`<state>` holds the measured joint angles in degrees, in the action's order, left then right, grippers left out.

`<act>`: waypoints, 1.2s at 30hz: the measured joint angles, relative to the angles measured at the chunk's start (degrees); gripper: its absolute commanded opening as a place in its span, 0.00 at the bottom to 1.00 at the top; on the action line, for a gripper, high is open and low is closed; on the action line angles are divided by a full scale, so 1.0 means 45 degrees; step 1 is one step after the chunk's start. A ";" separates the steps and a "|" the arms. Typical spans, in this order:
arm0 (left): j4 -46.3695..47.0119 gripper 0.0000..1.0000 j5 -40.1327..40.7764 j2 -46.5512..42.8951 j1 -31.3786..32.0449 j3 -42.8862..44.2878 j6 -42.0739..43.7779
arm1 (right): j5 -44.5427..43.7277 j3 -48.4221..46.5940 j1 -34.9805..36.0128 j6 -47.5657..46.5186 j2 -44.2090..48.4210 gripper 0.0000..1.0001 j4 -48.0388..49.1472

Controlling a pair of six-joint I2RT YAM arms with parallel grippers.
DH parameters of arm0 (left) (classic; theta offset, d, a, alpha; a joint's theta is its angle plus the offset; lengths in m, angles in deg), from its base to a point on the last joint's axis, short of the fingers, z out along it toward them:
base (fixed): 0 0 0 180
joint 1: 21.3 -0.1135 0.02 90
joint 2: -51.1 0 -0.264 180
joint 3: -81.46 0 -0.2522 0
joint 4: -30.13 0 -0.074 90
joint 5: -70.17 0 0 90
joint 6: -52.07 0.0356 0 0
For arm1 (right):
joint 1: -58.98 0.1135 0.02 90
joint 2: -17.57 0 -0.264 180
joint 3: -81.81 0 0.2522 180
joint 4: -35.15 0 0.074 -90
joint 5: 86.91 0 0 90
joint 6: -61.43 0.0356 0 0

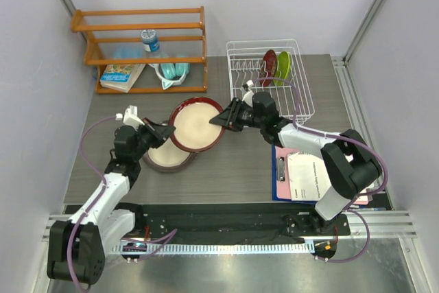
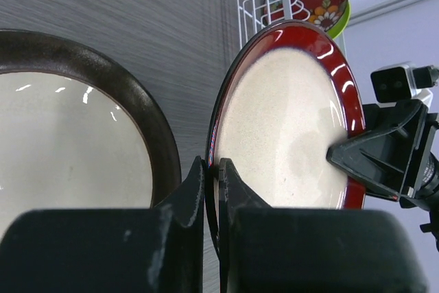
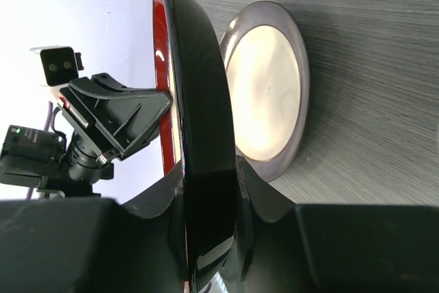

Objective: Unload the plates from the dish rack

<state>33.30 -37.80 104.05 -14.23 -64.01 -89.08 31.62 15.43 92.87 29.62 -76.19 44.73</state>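
With our left gripper (image 1: 167, 130) and right gripper (image 1: 219, 119) both clamped on opposite rims of the maroon-rimmed plate (image 1: 197, 125), held over the grey-rimmed plate (image 1: 167, 158) on the counter (image 1: 226, 169), we risk it slipping and chipping both if either arm pulls unevenly.

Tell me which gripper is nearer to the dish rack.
Right. The right gripper clamps the maroon-rimmed plate at the edge facing the dish rack, just short of it. The left gripper clamps the opposite edge, farther away.
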 measured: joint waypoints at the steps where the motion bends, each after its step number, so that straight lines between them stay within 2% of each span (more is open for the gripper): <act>1: -0.0005 0.00 -0.0044 0.0189 0.0000 0.0063 0.0019 | -0.0029 0.0000 -0.0010 -0.0049 0.0000 0.01 -0.0078; 3: -0.0005 0.00 -0.0151 0.0529 0.0010 0.0199 0.0078 | -0.0078 0.0000 -0.0049 -0.0136 0.0000 0.01 -0.0199; 5: 0.0000 0.18 -0.0296 0.0874 0.0029 0.0369 0.0136 | -0.0087 0.0000 -0.0102 -0.0204 0.0000 0.01 -0.0262; 7: 0.0000 0.42 -0.0340 0.1112 0.0073 0.0481 0.0238 | -0.0112 0.0000 -0.0146 -0.0262 0.0000 0.01 -0.0340; 9: 0.0010 0.55 -0.0665 0.1307 0.0248 0.0544 0.0471 | -0.0049 -0.0063 -0.0087 -0.0355 0.0000 0.01 -0.0418; 10: 0.0024 0.56 -0.0899 0.1389 0.0418 0.0568 0.0529 | 0.0029 -0.0102 0.0000 -0.0418 0.0000 0.01 -0.0471; 12: 0.0029 0.56 -0.1234 0.1530 0.0617 0.0631 0.0617 | 0.0165 -0.0180 0.0185 -0.0554 0.0000 0.01 -0.0529; 13: 0.0005 0.35 -0.1311 0.1588 0.0631 0.0675 0.0656 | 0.0170 -0.0214 0.0243 -0.0641 0.0000 0.01 -0.0617; 15: -0.0010 0.22 -0.1399 0.1797 0.0617 0.0772 0.0554 | 0.0083 -0.0325 0.0248 -0.0816 0.0000 0.01 -0.0840; 16: 0.0136 0.01 -0.1613 0.1889 0.0442 0.0835 0.0253 | 0.0141 -0.0340 0.0073 -0.0806 0.0000 0.01 -0.1030; 19: 0.0588 0.00 -0.1642 0.2006 0.0282 0.0976 -0.0311 | 0.0223 -0.0355 -0.0291 -0.0568 0.0029 0.01 -0.1069; 24: 0.0680 0.00 -0.0933 0.2176 0.0185 0.1010 -0.0010 | 0.0170 -0.0355 -0.0442 -0.0413 0.0058 0.01 -0.0918; 35: 0.1248 0.00 -0.0588 0.2380 0.0185 0.0952 0.0442 | 0.0010 -0.0355 -0.0442 -0.0131 -0.0185 0.01 -0.0248; 36: 0.1234 0.00 -0.0563 0.2331 0.0185 0.0937 0.0471 | 0.0019 -0.0355 -0.0442 -0.0121 -0.0214 0.05 -0.0204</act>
<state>38.85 -40.34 114.54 -13.39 -59.79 -86.96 31.71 13.84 90.88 29.07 -77.15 43.81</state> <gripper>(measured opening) 0.061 0.307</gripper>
